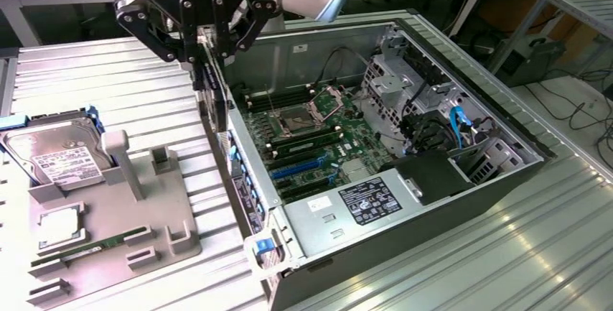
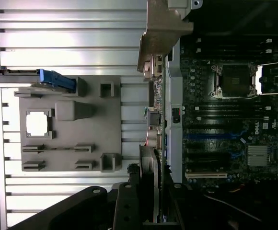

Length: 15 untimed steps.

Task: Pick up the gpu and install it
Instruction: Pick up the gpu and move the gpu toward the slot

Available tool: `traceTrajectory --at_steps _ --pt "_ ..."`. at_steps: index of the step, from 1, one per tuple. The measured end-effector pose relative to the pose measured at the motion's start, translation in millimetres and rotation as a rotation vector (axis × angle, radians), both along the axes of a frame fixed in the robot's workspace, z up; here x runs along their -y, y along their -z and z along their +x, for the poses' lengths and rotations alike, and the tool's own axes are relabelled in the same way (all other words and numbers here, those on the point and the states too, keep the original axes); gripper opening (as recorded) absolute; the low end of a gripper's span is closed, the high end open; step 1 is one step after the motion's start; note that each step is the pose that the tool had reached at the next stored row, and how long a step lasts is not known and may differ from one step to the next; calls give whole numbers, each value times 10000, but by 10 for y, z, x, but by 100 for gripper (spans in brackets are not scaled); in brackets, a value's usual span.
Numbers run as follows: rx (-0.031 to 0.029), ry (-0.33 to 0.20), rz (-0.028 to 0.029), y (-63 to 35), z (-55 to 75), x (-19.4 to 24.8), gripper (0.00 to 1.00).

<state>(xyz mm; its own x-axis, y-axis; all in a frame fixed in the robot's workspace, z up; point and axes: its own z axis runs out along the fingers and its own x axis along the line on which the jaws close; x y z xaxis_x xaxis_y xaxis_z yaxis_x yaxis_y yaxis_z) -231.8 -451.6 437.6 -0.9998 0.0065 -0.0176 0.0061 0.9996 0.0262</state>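
My gripper (image 1: 206,44) hangs at the top of the exterior view, shut on the upper edge of the gpu (image 1: 217,103). The gpu is a thin dark card hanging edge-on, straight down from the fingers. It sits just over the left wall of the open computer case (image 1: 412,27), outside the motherboard (image 1: 311,135). In the wrist view the gpu (image 2: 154,103) runs edge-on away from my gripper (image 2: 156,213), its pale metal bracket (image 2: 163,28) at the far end. Beside it lie the blue and black expansion slots (image 2: 206,143) on the board.
A grey holder tray (image 1: 125,203) lies on the slatted metal table at the exterior view's left, carrying a hard drive (image 1: 57,156), a processor chip (image 1: 57,225) and a RAM stick (image 1: 91,248). Inside the case sit the power supply (image 1: 369,200) and drive cage (image 1: 403,74).
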Motion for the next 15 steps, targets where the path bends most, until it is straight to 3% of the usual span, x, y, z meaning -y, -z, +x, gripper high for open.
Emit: traceTrajectory --at_steps 3,4,5,15 --pt "0 0 -1 0 203 0 27" --pt "0 0 0 0 397 0 27" --pt "0 1 0 0 456 0 27" --pt "0 -8 0 5 680 0 27"
